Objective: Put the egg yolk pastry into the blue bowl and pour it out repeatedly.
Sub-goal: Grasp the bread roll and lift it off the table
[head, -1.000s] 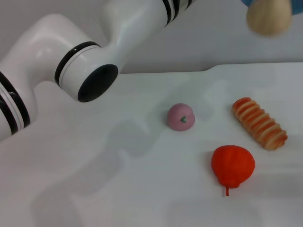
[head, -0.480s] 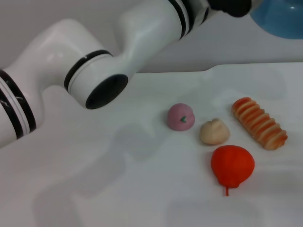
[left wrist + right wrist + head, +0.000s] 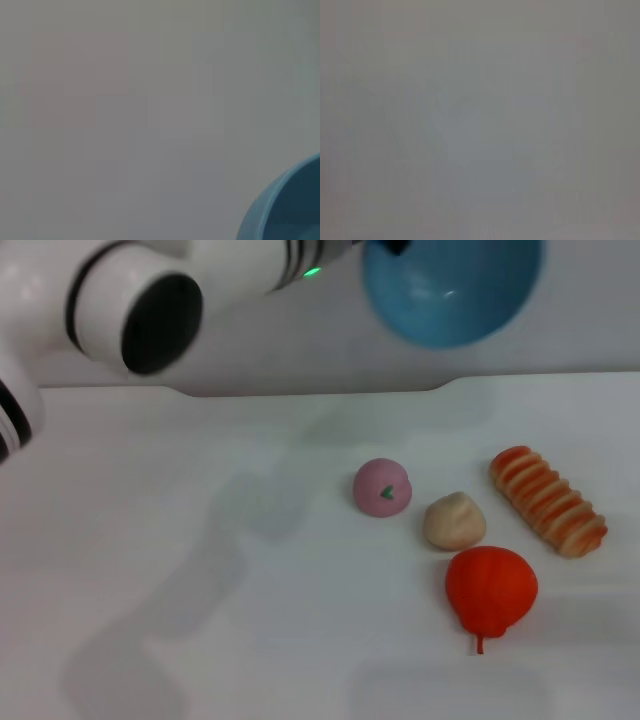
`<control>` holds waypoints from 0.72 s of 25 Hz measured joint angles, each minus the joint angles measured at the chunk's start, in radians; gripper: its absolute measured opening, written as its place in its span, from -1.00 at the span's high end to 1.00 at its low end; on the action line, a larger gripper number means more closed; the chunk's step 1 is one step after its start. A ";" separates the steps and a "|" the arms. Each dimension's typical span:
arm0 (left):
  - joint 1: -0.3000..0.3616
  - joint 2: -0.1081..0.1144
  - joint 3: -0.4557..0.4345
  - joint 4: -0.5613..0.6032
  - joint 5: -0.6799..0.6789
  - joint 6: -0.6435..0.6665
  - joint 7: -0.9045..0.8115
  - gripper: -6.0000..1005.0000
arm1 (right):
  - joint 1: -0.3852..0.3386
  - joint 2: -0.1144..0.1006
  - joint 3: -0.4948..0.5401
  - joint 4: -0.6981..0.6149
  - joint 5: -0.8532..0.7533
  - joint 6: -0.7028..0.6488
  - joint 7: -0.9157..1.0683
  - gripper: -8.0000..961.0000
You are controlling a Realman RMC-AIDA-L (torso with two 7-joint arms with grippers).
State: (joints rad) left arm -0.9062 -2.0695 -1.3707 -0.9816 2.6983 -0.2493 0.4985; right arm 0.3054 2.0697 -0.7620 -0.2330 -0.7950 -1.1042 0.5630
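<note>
The egg yolk pastry (image 3: 454, 520), a pale beige lump, lies on the white table between the pink dome and the striped roll, just above the red item. The blue bowl (image 3: 452, 288) hangs in the air over the table's far edge, tipped so its hollow faces the head camera, and it holds nothing. My left gripper (image 3: 388, 246) grips the bowl's rim at the top edge of the head view, mostly cut off. A piece of the bowl's rim (image 3: 280, 210) shows in the left wrist view. The right gripper is out of view.
A pink dome with a green mark (image 3: 382, 487), an orange-striped bread roll (image 3: 547, 500) and a red pepper-like item (image 3: 491, 588) lie around the pastry. My left arm's white elbow (image 3: 140, 310) crosses the upper left. The table (image 3: 180, 570) is bare on its left.
The pastry dropped from the bowl onto the table and came to rest. My left arm then swung down and left, carrying the bowl leftward and turning its opening toward the camera.
</note>
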 joint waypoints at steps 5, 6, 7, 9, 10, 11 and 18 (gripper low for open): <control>-0.029 0.003 -0.104 0.041 0.000 -0.229 0.000 0.99 | 0.019 0.000 -0.005 0.002 -0.005 0.000 0.000 -0.06; -0.029 0.003 -0.113 0.046 0.000 -0.243 -0.001 0.99 | 0.025 -0.001 -0.006 0.002 -0.006 0.000 0.000 -0.06; -0.029 0.003 -0.131 0.058 0.000 -0.271 -0.003 0.99 | 0.029 -0.001 -0.007 0.001 -0.006 0.000 0.000 -0.06; -0.022 0.003 -0.152 0.080 0.000 -0.303 -0.015 0.99 | 0.039 -0.002 -0.008 -0.002 -0.008 0.000 0.000 -0.06; -0.020 0.004 -0.156 0.087 0.000 -0.310 -0.021 0.99 | 0.039 -0.002 -0.008 -0.002 -0.008 0.000 0.000 -0.06; -0.016 0.004 -0.160 0.099 0.000 -0.319 -0.032 0.99 | 0.043 -0.002 -0.008 -0.004 -0.010 0.000 0.000 -0.06; 0.004 0.008 -0.238 0.177 0.000 -0.399 -0.064 0.99 | 0.085 -0.004 -0.008 -0.010 -0.051 0.033 0.011 -0.06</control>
State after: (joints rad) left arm -0.9021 -2.0613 -1.6083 -0.8042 2.6986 -0.6482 0.4343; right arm 0.3903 2.0661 -0.7701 -0.2433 -0.8458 -1.0715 0.5738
